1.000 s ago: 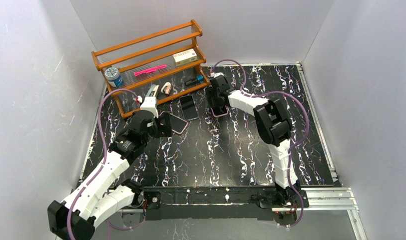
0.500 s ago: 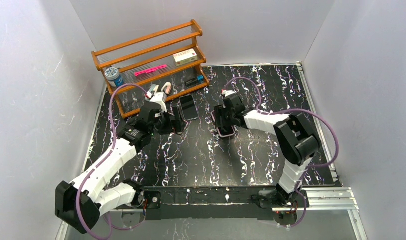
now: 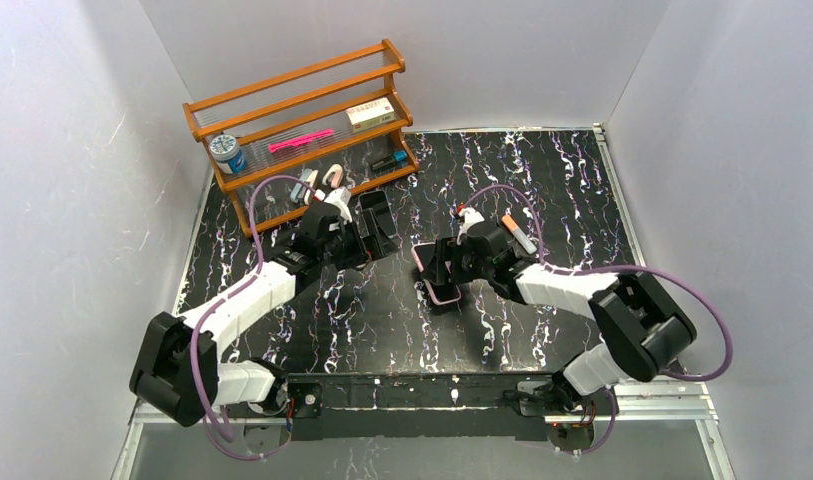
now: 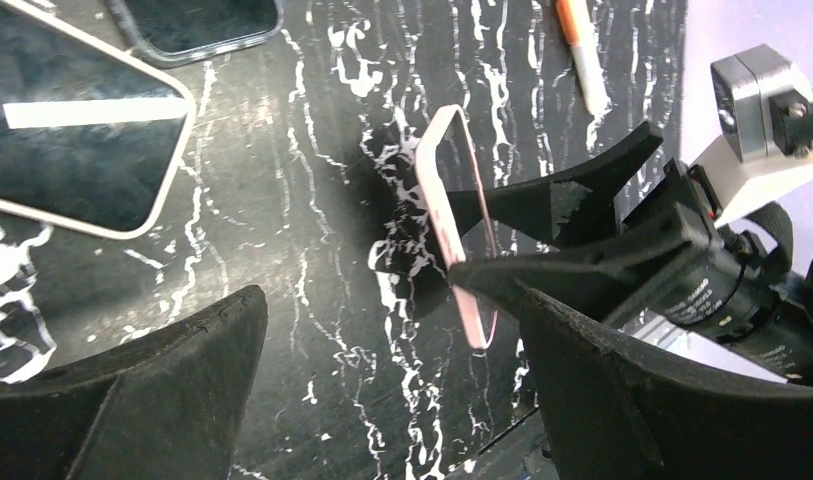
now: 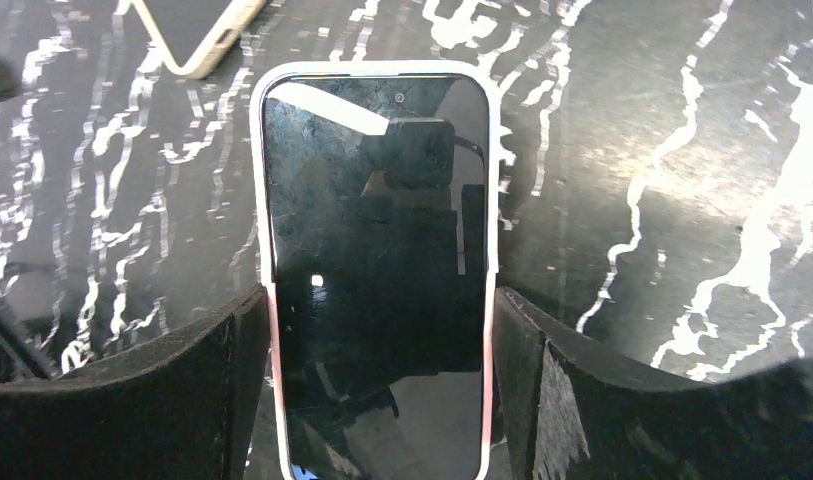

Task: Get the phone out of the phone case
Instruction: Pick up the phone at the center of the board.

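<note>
Jaws on the right gripper point(image 5: 377, 340) are clamped across the width of the phone point(image 5: 377, 230), one finger against each long side of its pale pink case point(image 5: 263, 200). The screen faces the wrist camera and the top end juts past the fingertips. I judge this grip pins the case by its rim and leaves the glass face and free end open for the other arm to work on. The phone is near the middle of the counter, tilted up on edge with a shadow beneath it. Whether its lower edge touches the surface I cannot tell.

Facing it, the left gripper point(image 3: 367, 232) hangs with jaws spread wide and nothing between them, seemingly lined up to take the exposed end. Toward the far-left corner lie a beige-cased phone point(image 4: 82, 140) and a dark phone point(image 4: 197, 20), in front of the wooden rack point(image 3: 292, 120). An orange marker point(image 3: 519, 234) lies just beyond the right arm, on the far side.
</note>
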Robot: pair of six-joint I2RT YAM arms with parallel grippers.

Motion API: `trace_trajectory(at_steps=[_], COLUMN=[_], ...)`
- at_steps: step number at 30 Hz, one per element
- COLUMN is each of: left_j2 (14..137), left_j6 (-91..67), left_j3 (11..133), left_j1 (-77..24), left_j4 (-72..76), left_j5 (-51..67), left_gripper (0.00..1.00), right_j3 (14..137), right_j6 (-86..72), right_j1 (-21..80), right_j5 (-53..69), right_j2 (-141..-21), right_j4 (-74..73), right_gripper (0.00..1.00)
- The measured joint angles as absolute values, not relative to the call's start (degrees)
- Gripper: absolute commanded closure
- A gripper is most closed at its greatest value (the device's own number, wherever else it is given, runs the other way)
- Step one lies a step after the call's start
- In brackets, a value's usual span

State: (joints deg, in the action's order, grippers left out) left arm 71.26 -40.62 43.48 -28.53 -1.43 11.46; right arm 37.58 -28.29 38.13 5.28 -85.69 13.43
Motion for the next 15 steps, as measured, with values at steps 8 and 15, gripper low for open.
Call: trace_trajectory(at_steps=[8, 15], left_j2=[74.78, 75.61], left_j6=[-44.86, -47.44], left_j3=[43.48, 41.25], left_j1=[-30.81, -32.71], left_j4=[6.52, 12.25], left_j5=[14.74, 16.38], left_gripper=[0.19, 0.28], right_j3=[33.50, 32.88], right_j6=[-28.36, -28.03], right_j1=[41.17, 42.85], right_j5=[7.03, 8.45], right_j2=[-79.42, -78.37], right_j4=[23.35, 28.82], right_gripper=[0.99, 0.99])
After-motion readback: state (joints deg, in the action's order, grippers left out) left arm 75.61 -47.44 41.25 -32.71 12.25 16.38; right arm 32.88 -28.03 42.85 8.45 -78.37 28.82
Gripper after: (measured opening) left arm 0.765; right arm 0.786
